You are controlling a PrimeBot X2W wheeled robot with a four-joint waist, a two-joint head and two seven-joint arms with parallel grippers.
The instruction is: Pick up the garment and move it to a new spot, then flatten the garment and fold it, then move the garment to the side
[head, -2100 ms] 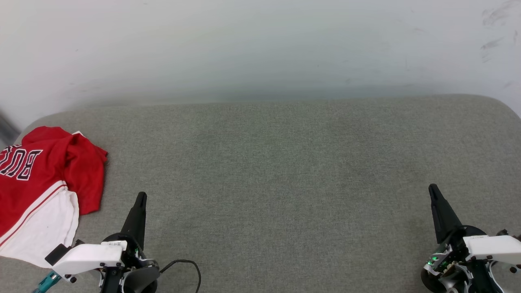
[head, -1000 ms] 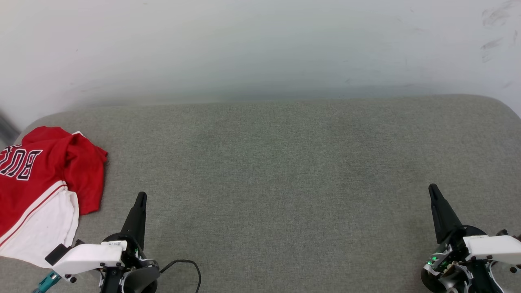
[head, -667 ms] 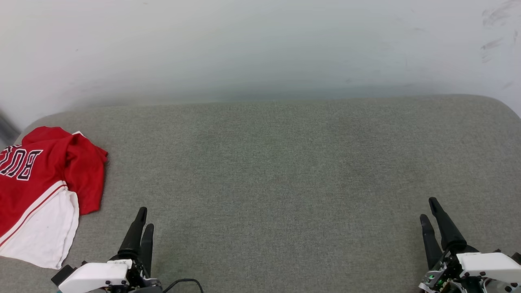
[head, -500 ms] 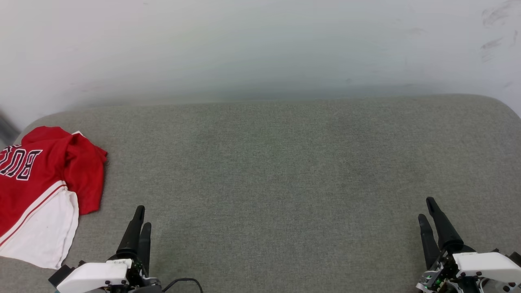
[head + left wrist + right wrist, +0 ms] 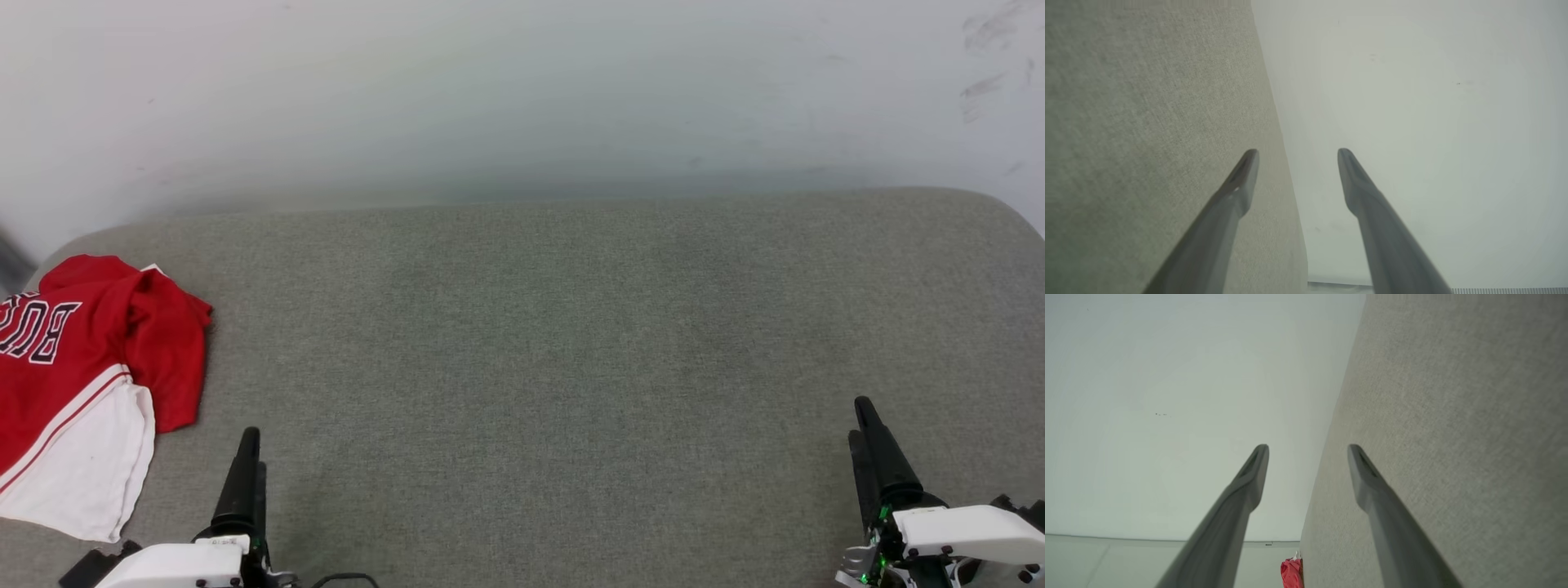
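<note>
The garment [image 5: 77, 384], a red jersey with a white sleeve and part of black lettering showing, lies crumpled at the left end of the grey padded surface [image 5: 571, 351]. My left gripper [image 5: 251, 449] hovers at the lower left, a little to the right of the garment and apart from it. In the left wrist view its jaws [image 5: 1297, 152] stand open and empty. At the lower right, far from the garment, my right gripper [image 5: 857, 418] is open and empty too [image 5: 1307, 447]. The right wrist view catches a bit of the garment [image 5: 1290, 573] far off.
A white wall [image 5: 522, 98] rises behind the padded surface. The surface's rounded corners show at the far left and far right. A wide stretch of grey fabric lies between the two grippers.
Both grippers have opened from shut and drawn back toward the view's bottom edge. The left one has also shifted slightly left, toward the garment. The garment has not moved.
</note>
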